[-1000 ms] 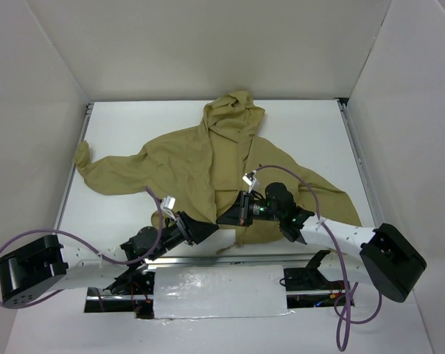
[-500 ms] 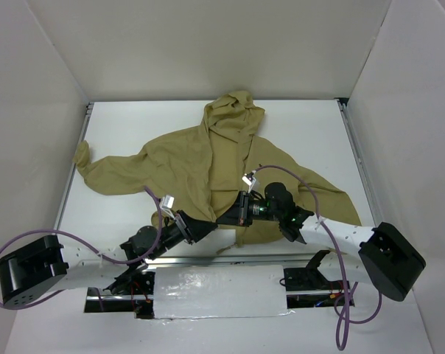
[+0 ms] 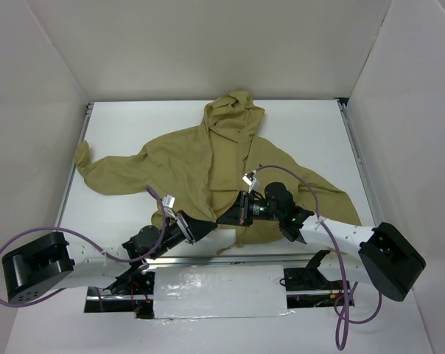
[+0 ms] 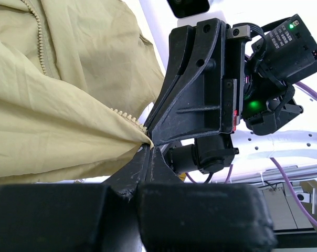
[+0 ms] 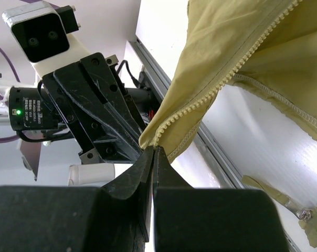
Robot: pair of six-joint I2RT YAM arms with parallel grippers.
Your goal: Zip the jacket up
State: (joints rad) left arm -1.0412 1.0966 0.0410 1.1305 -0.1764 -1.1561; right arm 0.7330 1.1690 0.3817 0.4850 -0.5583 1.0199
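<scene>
The olive-tan hooded jacket [image 3: 208, 158] lies spread on the white table, hood at the far side, sleeves out to both sides. My left gripper [image 3: 214, 226] and right gripper [image 3: 221, 220] meet tip to tip at the jacket's bottom front hem. In the left wrist view my left gripper [image 4: 149, 147] is shut on the jacket [image 4: 53, 121] at the lower end of a zipper tooth row. In the right wrist view my right gripper [image 5: 153, 149] is shut on the jacket [image 5: 242, 63] at the bottom corner of the same zipper row. The hem is lifted slightly off the table.
A metal rail [image 3: 230, 258] runs along the table's near edge under the grippers. White walls enclose the table [image 3: 311, 133] on three sides. Purple cables loop from both arms. A small dangling zipper pull [image 5: 304, 214] shows at the lower right of the right wrist view.
The left arm's base part has shifted slightly right. My left gripper has closed at the hem and my right gripper stays shut there, both in nearly the same place.
</scene>
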